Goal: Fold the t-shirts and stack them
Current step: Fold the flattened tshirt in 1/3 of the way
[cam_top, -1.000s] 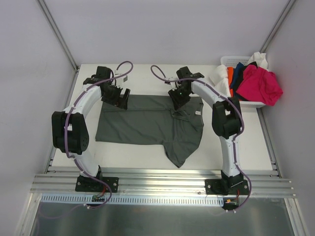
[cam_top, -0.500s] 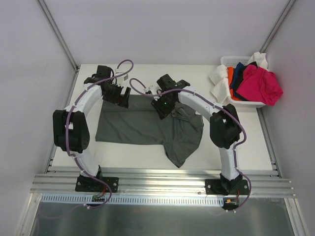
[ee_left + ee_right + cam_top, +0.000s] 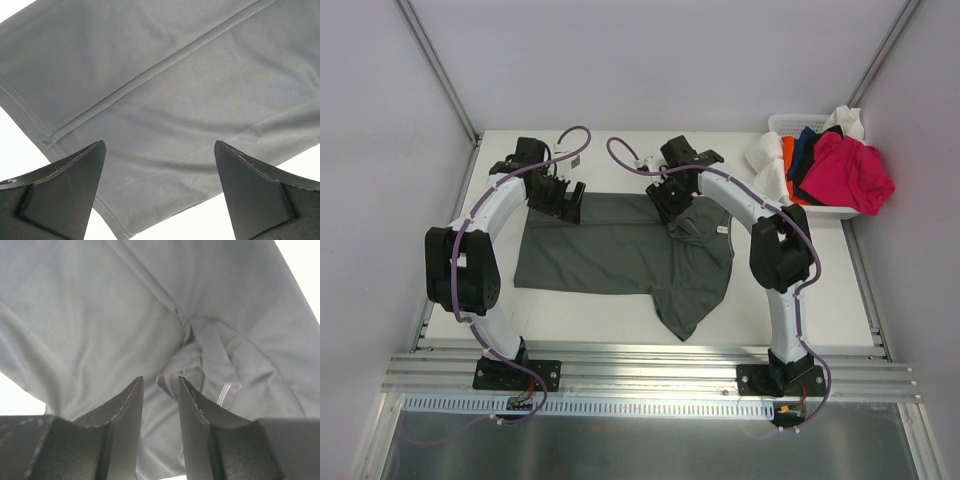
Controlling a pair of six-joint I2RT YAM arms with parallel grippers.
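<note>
Charcoal t-shirt [image 3: 610, 248], far side folded over (sleeve bunched)

Charcoal grey t-shirt [image 3: 620, 250]: plain, tonal stitching, white neck label. Table [image 3: 820, 290]: white. Basket [image 3: 790, 125]: white plastic, containing magenta-pink shirt [image 3: 855, 170], navy shirt [image 3: 807, 150], orange shirt [image 3: 787, 155], white shirt [image 3: 763, 165]. Arm cables [image 3: 455, 290]: purple.

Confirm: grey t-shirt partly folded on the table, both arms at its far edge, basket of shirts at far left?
Not quite. The white basket of shirts sits at the far right corner, as the top external view shows. The rest holds: grey t-shirt partly folded on the table, left gripper and right gripper at its far edge.
</note>
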